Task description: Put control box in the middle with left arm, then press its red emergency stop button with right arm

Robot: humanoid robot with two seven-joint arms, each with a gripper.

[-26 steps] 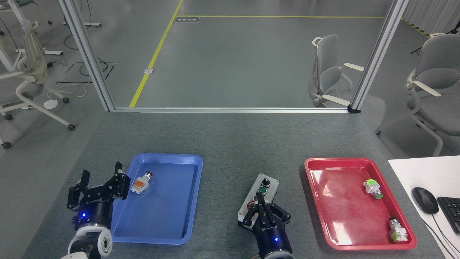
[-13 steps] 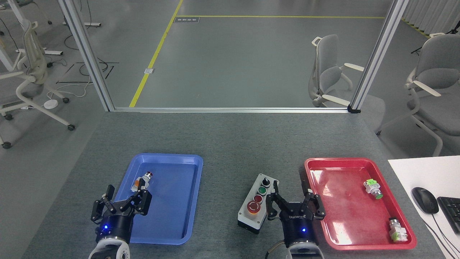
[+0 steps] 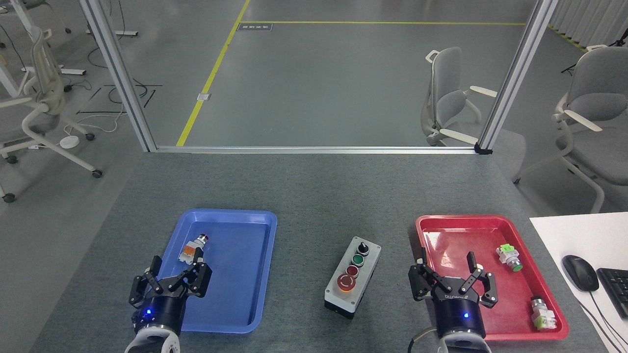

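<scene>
Box (image 3: 353, 274) on felt at centre; left gripper (image 3: 169, 278) at 8 o'clock, right gripper (image 3: 454, 274) at 4, both spread, empty.

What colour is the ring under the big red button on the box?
Yellow. The ring sits under the red emergency stop button on the control box, clearest in the head view.

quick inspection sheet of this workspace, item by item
surface: grey felt tabletop, bare in the middle
job's things: control box between the trays, red emergency stop button at its near end
clutter: blue tray with one pushbutton; red tray with two
grippers: left gripper open, holding nothing; right gripper open over the red tray
cables: on the floor, far left
surroundings: chairs, mouse, keyboard
</scene>
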